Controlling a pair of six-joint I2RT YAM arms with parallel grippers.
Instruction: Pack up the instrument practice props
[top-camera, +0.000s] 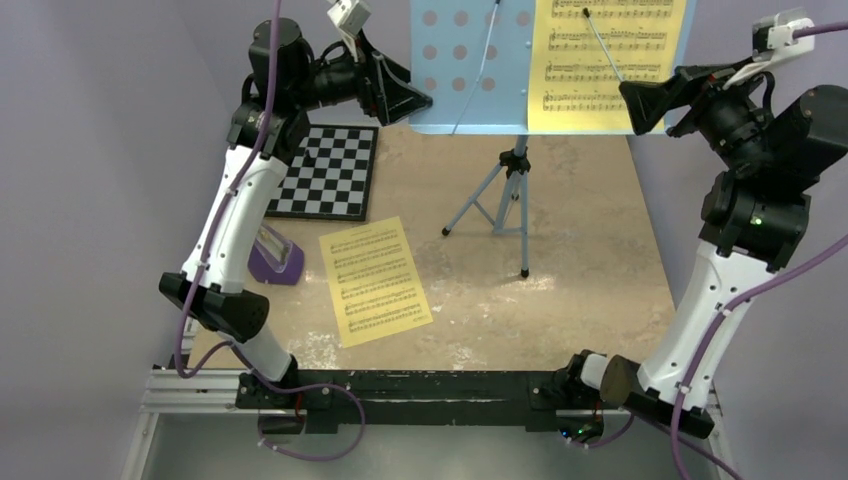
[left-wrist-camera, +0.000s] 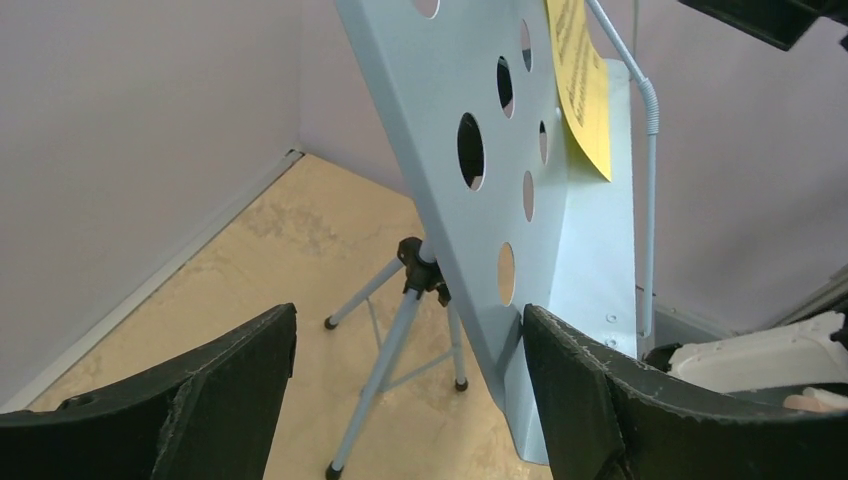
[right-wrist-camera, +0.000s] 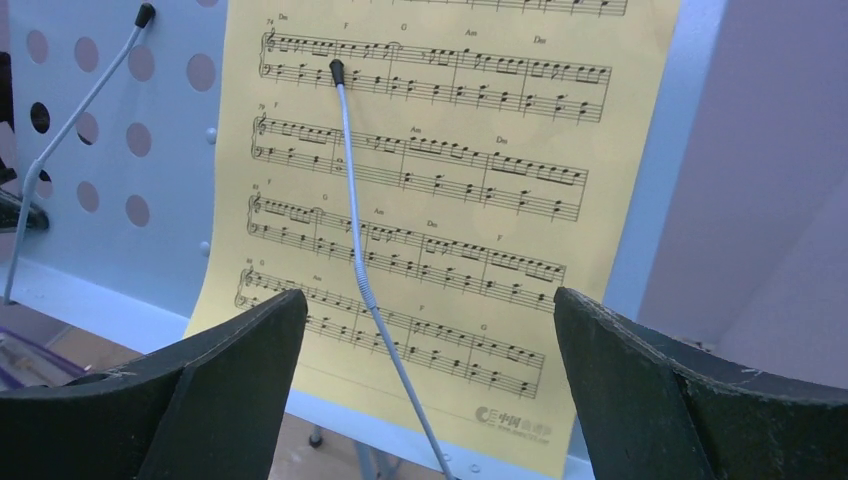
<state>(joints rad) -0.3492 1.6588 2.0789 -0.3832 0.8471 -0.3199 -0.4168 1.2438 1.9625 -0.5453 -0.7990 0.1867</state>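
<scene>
**Both grippers open at the stand's tray**

The left gripper (top-camera: 418, 100) is spread wide with nothing in it. It sits at the lower left corner of the tray (top-camera: 470, 85). In the left wrist view the tray's edge runs down between the fingers (left-wrist-camera: 590, 390), close to the right one. Whether they touch cannot be told.

The right gripper (top-camera: 630, 100) is open as wide and also holds nothing. It points at the tray's lower right part, and the sheet (top-camera: 610, 60) on the tray fills the gap between its fingers (right-wrist-camera: 210, 380). A wire holder (right-wrist-camera: 352, 220) lies across that sheet, and a second wire (right-wrist-camera: 70, 110) crosses the bare blue part to its left.

The stand (top-camera: 510, 190) is upright on its tripod near the middle of the desk's (top-camera: 590, 260) far edge, with the tray tilted back above it.

A loose sheet (top-camera: 375, 280) lies flat left of the desk's centre, toward the near edge. The metronome (top-camera: 278, 260) stands just left of it, near the left edge and partly hidden by the left arm. The checkerboard (top-camera: 330, 170) lies in the far left corner.
</scene>
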